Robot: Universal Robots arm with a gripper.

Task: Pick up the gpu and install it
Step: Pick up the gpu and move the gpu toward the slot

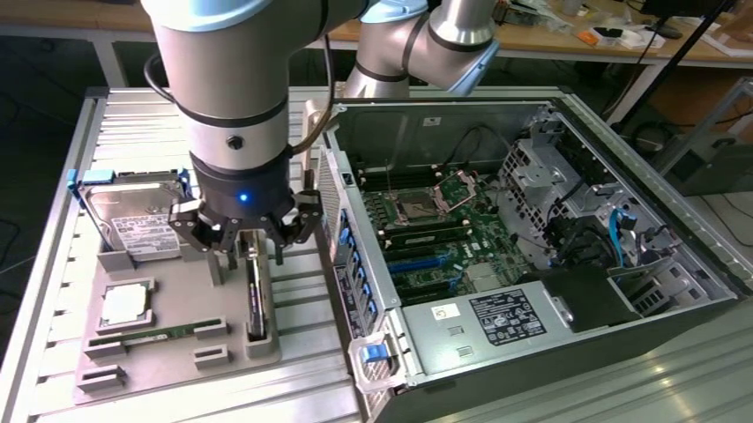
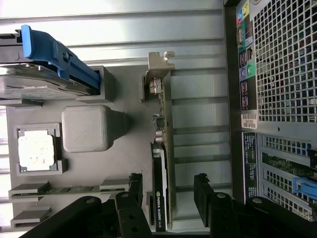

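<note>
While the gripper (image 1: 249, 251) hangs in the left half of the exterior view, we see its fingers spread apart and clamped on nothing. The gpu (image 1: 256, 300) stands on edge in a slot of the gray holder tray (image 1: 176, 361), on the side of the tray nearest the open computer case (image 1: 495, 220). In the wrist view the two fingers (image 2: 136, 187) flank one end of the card (a gap shows on either side, so no contact). On the same tray we note a hard drive (image 1: 132, 220) toward the upper left, with a processor (image 1: 123, 304) and a memory stick (image 1: 147, 337) toward the lower left.
</note>
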